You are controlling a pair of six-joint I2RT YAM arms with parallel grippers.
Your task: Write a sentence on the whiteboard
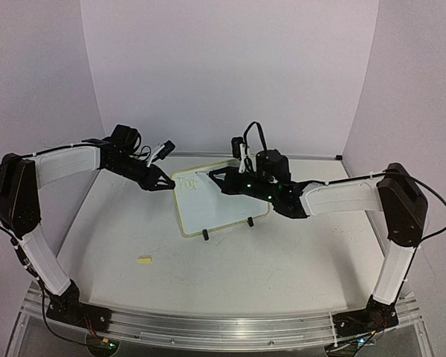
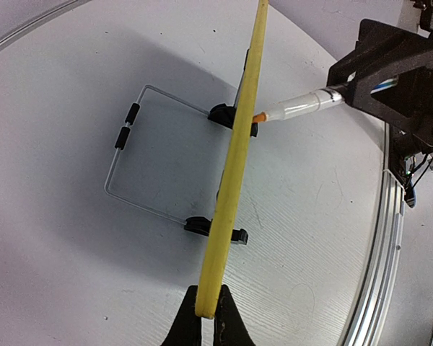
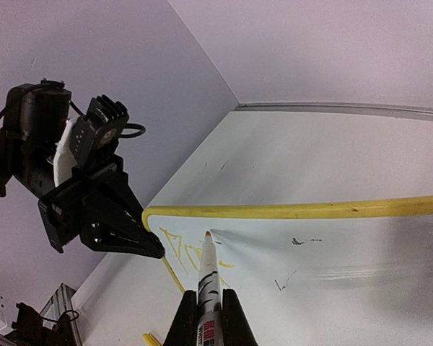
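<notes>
Logged a small yellow piece (image 1: 144, 259) lying alone on the table (image 1: 282, 268) at near left, well apart from the rest; probably a cap, too small to tell. Found the left gripper (image 1: 166, 184) pinched narrow on the upper left corner of the whiteboard (image 1: 219, 212), bracing it. Placed the whiteboard mid-table between the two arms, propped and tilted back, long axis left to right, face toward the arm bases. Made out only a few faint letters of the sentence (image 1: 187, 184) at the top left of the face, with bare white across the rest. Judged the task barely begun.

Found the right gripper (image 1: 212, 175) clamped tight on the marker (image 1: 202, 173), barrel reaching leftward from the fingers, tip beside the letters. Put the unwritten face to the right of the tip, back toward the right arm's own side. Judged the next strokes to call for travel rightward along the long axis, done by the right arm as the one holding the marker, with the left arm kept as clamp.

Got from the left wrist view alone the whiteboard edge-on, the wire stand (image 2: 130, 166) and black feet (image 2: 202, 227) behind it, and the orange tip right at the face; contact too close to call, no writing visible. Got from the right wrist view alone the letters up close with the tip over them; no stand there. Got only the overall layout from the top view, letters unreadable.
</notes>
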